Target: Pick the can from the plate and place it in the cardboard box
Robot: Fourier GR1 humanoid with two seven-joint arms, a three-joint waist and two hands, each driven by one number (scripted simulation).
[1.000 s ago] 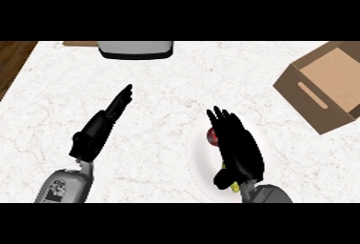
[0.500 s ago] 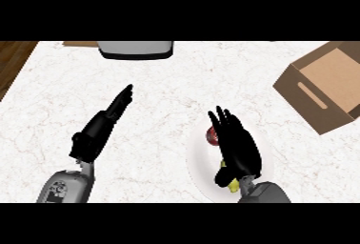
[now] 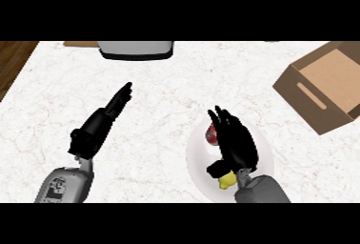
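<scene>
A white plate [image 3: 197, 162] lies on the counter at the lower right of the head view. On it stands a dark red can [image 3: 210, 135], mostly hidden behind my right hand [image 3: 235, 142]. That hand hovers over the plate, its fingers straight and spread, pointing away from me, and it is open. Beside the wrist a yellow item [image 3: 225, 181] rests on the plate. The open cardboard box [image 3: 325, 86] sits at the far right, tilted. My left hand [image 3: 102, 121] rests open at the left, fingers straight.
A grey appliance [image 3: 135, 49] stands at the counter's far edge, top middle. The counter's left edge meets a dark wooden floor [image 3: 14, 57] at the top left. Bare marble lies between the plate and the box.
My right hand has shifted slightly away from me over the plate, uncovering more of the can. The left hand has not moved.
</scene>
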